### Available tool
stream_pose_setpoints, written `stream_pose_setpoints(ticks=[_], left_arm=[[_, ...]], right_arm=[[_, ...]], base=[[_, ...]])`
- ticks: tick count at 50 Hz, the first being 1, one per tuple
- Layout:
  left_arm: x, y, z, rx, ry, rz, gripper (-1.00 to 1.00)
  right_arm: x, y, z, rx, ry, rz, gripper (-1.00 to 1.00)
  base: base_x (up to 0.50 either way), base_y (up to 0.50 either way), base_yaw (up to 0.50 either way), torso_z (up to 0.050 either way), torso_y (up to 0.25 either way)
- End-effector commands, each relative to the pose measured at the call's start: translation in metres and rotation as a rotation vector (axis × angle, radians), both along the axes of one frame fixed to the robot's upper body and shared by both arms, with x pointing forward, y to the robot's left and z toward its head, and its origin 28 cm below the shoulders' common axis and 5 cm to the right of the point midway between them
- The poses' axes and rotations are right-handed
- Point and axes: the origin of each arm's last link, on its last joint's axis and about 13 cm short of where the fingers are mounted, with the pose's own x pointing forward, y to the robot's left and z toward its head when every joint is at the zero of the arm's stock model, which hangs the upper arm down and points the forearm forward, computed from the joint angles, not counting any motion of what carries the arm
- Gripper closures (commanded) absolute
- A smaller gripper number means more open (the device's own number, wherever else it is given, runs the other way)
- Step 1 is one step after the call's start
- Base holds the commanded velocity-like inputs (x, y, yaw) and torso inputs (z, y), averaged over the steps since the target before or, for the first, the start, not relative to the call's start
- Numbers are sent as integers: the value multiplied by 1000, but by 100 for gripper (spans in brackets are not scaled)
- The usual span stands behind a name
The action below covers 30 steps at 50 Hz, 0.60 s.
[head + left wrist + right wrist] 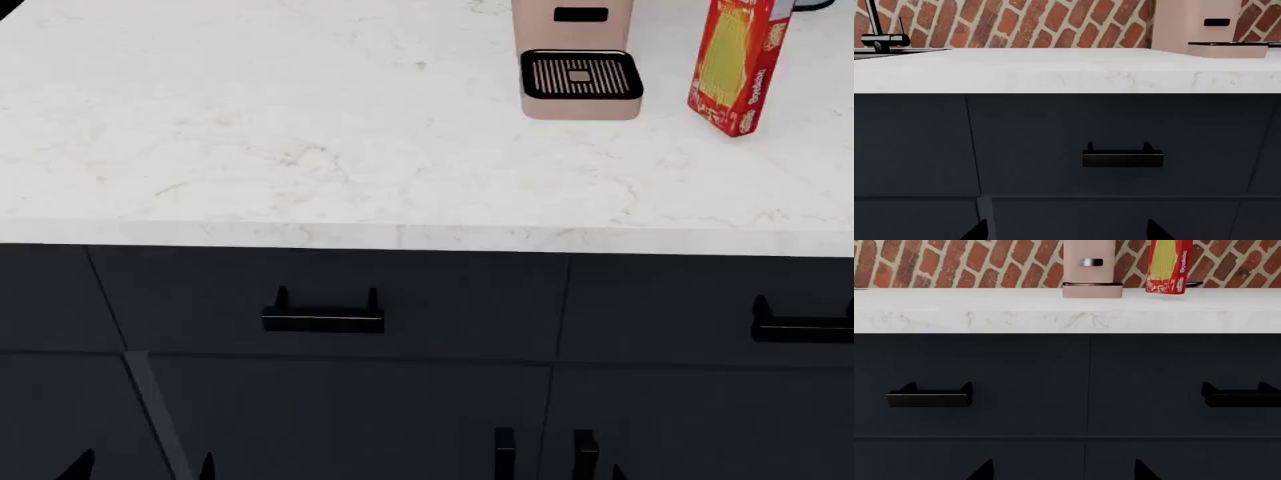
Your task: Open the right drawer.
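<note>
The right drawer (pixel 667 308) has a flat navy front under the counter, at the right in the head view, and is closed. Its black bar handle (pixel 801 327) is cut by the frame edge. In the right wrist view the drawer (pixel 1154 385) and its handle (pixel 1241 397) lie off to one side. My right gripper (pixel 1062 471) is open and empty, a short way back from the cabinet front, facing the seam between the two drawers. My left gripper (pixel 1067 231) is open and empty, facing the neighbouring left drawer (pixel 1054 130) and its handle (pixel 1123 157). Its fingertips also show in the head view (pixel 80 467).
A white marble counter (pixel 267 130) overhangs the drawers. On it stand a pink coffee machine (pixel 577 60) and a red spaghetti box (pixel 734 65). A black faucet (pixel 881 39) stands far left. Taller navy doors with vertical black handles (pixel 505 455) sit below the drawers.
</note>
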Motion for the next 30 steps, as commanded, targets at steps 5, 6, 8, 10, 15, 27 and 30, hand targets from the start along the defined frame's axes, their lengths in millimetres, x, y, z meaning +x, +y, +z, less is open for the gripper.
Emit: stream_pose_setpoints(ticks=[5,6,8,10,15,27,30], left_arm=[[0,0,0,-1,0,-1,-100],[0,0,0,-1,0,-1,-100],[0,0,-1,-2,1,-1,-100],[0,0,0,-1,1,-1,-100],[0,0,-1,0,1,-2,-100],[0,-1,0,2,-1,-6,-100],[0,-1,-1,1,0,-9,-100]], right_arm=[[0,0,0,-2,-2,-2,-100],[0,0,1,-1,-2,-1,-100],[0,0,-1,-3,-2,-3,-100],[0,0,0,-3,-1,-4,-100],[-1,-1,0,6,-7,-3,-100],[-1,0,0,3,-8,4,-100],[0,-1,0,6,-8,2,-100]], base=[[0,0,0,0,0],[0,0,0,0,0],[0,0,0,0,0],[0,0,0,0,0],[0,0,0,0,0],[0,0,0,0,0],[-14,-152,0,0,0]])
